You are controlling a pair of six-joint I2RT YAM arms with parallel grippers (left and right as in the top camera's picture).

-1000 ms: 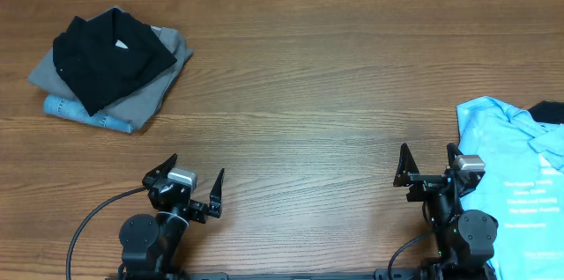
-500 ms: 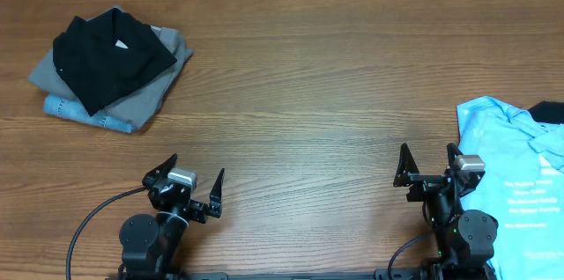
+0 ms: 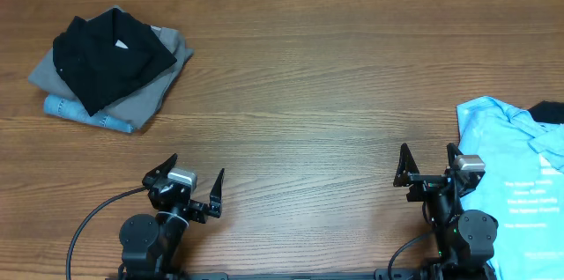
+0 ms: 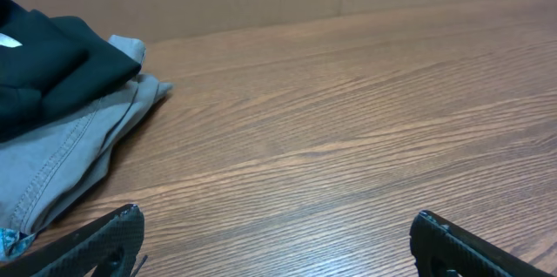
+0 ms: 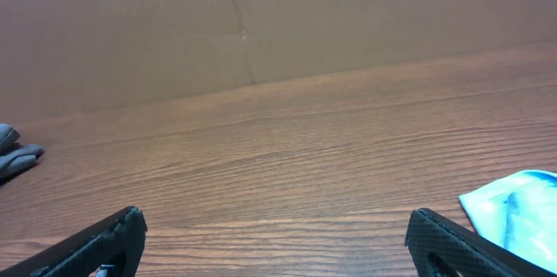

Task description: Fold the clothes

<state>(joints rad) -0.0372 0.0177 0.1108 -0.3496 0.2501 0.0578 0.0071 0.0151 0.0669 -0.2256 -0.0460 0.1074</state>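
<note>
The clothes, black with a small white label, lie folded on top of a pile at the table's far left. In the left wrist view the same black clothes show at the upper left. My left gripper sits at the near edge, well short of the pile, and stands open over bare wood. At the near right my right gripper is open too, with nothing between its fingers.
Under the black clothes lie grey shorts and folded jeans. A light-blue printed T-shirt is spread at the right edge beside my right arm, with a bit of black cloth behind it. A brown wall backs the table.
</note>
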